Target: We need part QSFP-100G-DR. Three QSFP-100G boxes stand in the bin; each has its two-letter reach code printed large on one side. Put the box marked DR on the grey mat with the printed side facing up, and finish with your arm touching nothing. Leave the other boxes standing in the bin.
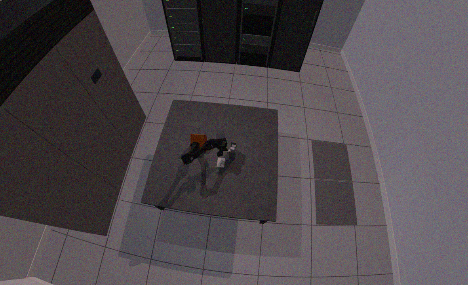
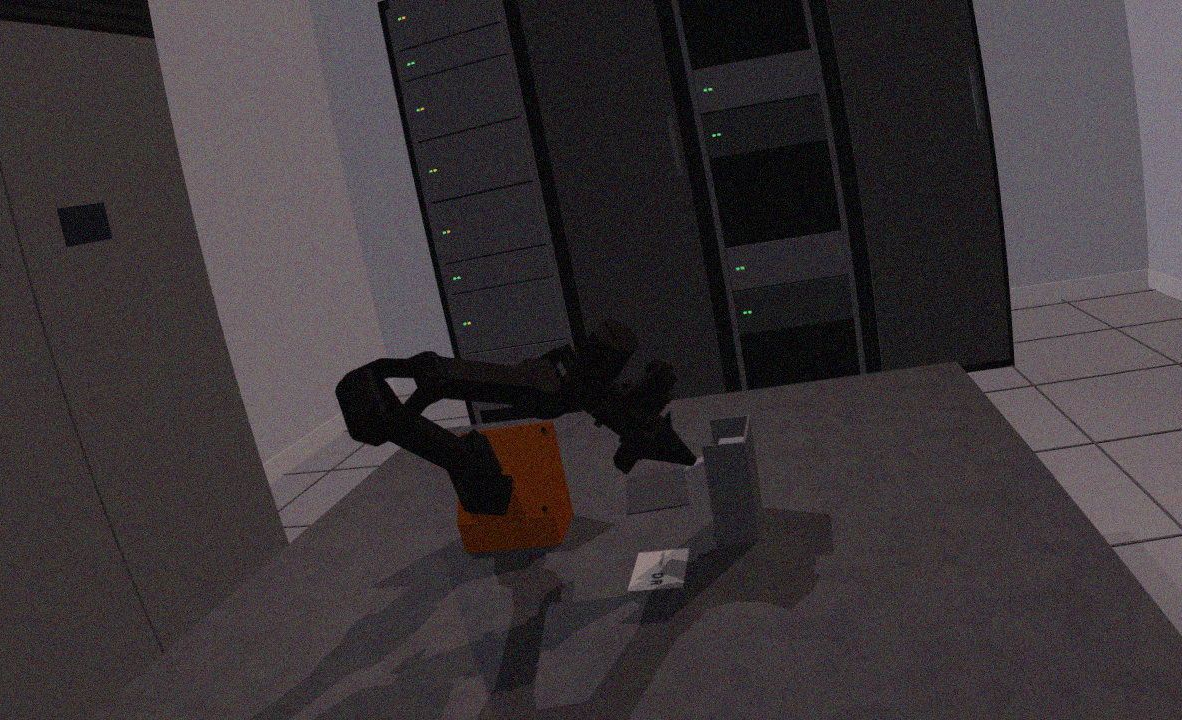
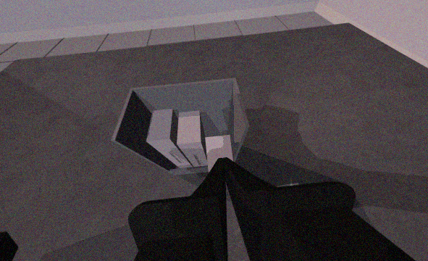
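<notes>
The bin (image 2: 731,501) (image 3: 188,95) stands on the table. The wrist view shows three light boxes: a left box (image 3: 161,127), a middle box (image 3: 188,130) and a right box (image 3: 214,146). The left and middle ones stand inside. The right one overlaps the near rim and seems to stick out towards my gripper (image 2: 693,462) (image 3: 224,160). My gripper is shut, its tips together at that box; contact is unclear. No reach code is readable on these boxes. A flat white piece (image 1: 220,162) (image 2: 644,574) lettered DR lies in front of the bin. The grey mat (image 1: 220,135) (image 2: 658,494) lies behind it, left of the bin.
An orange block (image 1: 198,139) (image 2: 528,465) stands by the arm's base at the left. The arm reaches over from there to the bin. Server racks (image 1: 219,31) (image 2: 631,179) stand beyond the table (image 1: 250,191) (image 2: 917,573).
</notes>
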`<state>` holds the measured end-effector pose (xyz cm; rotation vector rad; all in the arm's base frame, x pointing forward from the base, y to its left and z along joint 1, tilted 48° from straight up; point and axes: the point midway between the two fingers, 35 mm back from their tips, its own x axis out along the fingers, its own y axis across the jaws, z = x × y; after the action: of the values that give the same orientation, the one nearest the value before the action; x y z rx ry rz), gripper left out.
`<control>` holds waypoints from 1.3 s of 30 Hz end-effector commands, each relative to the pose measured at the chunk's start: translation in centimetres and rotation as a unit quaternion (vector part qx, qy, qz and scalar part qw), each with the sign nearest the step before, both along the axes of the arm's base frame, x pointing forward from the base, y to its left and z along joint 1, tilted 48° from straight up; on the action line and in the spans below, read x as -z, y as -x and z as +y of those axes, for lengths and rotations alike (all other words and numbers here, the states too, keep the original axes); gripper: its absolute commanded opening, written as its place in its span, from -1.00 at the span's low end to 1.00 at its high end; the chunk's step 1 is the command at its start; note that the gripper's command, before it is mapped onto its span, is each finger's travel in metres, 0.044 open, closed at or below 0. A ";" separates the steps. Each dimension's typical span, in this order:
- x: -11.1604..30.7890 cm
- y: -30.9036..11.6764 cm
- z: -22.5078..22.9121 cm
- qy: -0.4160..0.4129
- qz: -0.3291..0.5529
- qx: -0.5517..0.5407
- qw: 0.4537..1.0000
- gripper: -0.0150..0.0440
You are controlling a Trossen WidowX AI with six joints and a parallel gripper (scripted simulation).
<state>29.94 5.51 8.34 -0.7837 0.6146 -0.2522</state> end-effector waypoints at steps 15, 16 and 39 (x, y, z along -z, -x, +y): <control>0.5 0.6 -0.7 0.004 0.004 0.006 1.000 -0.49; 0.5 0.6 -0.7 0.004 0.004 0.006 1.000 -0.49; -0.3 0.8 0.2 0.003 0.004 0.006 1.000 -0.49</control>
<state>29.08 5.68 8.30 -0.7971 0.6331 -0.2551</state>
